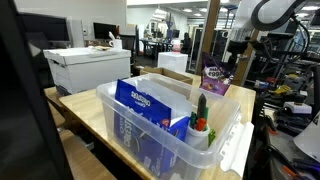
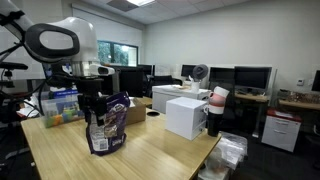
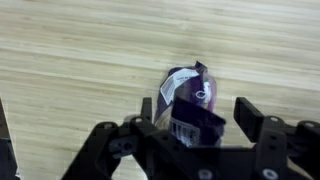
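Wrist view looks down past the tool [image 3: 175, 120], whose two dark fingers [image 3: 248, 112] stand apart. The purple snack bag [image 3: 190, 105] sits between them, closer to one finger than to the other, and a strip of pale wood shows on either side of it, so neither pad can be seen pressing on it. The bag's crimped top edge points up toward the tool, and its base rests on the wooden surface [image 3: 60, 60]. In an exterior view the tool [image 2: 95, 108] hangs straight down from the white arm, with the bag [image 2: 108, 128] standing upright directly beneath and partly in front of it, its upper part level with the fingertips. On the same surface [image 2: 150, 155], well apart from the tool and past the bag, stands a white box [image 2: 185, 115]. In an exterior view from across the room the tool [image 1: 237, 52] is small and far off, with the bag [image 1: 215, 78] just below it. Well apart from the tool and much nearer that camera stands a clear plastic bin [image 1: 225, 125] holding a blue box [image 1: 150, 102].
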Controlling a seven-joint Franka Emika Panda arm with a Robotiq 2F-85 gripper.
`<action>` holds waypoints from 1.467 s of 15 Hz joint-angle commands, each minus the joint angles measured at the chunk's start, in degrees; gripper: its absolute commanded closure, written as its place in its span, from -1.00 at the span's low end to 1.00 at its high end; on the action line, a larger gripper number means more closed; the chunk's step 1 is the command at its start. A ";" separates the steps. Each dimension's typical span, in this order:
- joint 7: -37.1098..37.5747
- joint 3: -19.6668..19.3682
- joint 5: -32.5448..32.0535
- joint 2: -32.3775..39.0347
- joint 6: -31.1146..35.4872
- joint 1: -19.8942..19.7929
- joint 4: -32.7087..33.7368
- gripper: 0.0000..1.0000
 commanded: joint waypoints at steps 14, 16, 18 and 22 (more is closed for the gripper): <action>6.80 3.53 -1.38 0.32 -4.04 -1.77 2.26 0.93; 7.55 3.84 -0.93 0.28 -5.27 -1.63 2.70 0.98; 8.67 4.38 -1.34 0.21 -6.93 -1.70 3.22 1.00; 11.79 6.06 -3.27 0.24 -11.90 -1.87 5.06 0.96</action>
